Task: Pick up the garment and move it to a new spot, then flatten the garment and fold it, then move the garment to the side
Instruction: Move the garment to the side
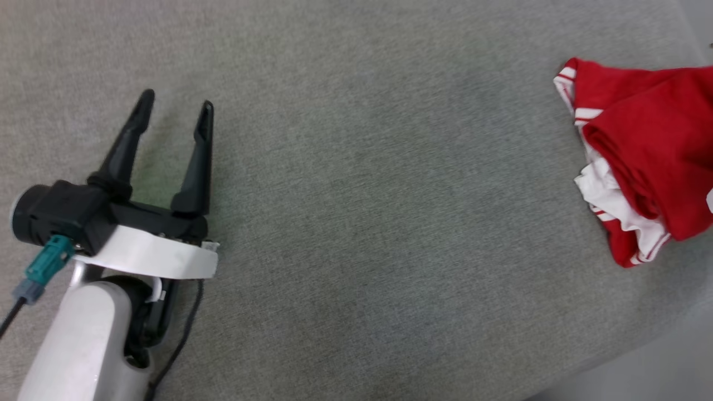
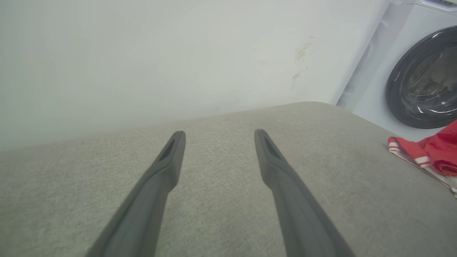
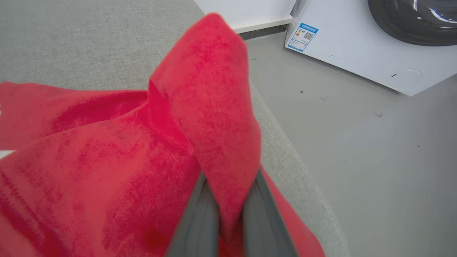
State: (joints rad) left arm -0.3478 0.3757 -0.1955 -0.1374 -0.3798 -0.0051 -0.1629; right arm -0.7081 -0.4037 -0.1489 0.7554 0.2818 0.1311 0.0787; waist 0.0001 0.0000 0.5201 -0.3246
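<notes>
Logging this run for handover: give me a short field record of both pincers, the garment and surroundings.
surface: grey fabric cushion
garment: red and white, bunched near the cushion's right edge
left pincer: open, empty, over bare cushion
right pincer: shut on a red fold of the garment
nearby: white washing machine on the floor

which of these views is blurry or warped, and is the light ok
Head view: sharp, even light, no glare on the left end effector. Left wrist view: wide-angle bending of the cushion edge and washing machine. Right wrist view: garment close to the lens, soft and blurred.
</notes>
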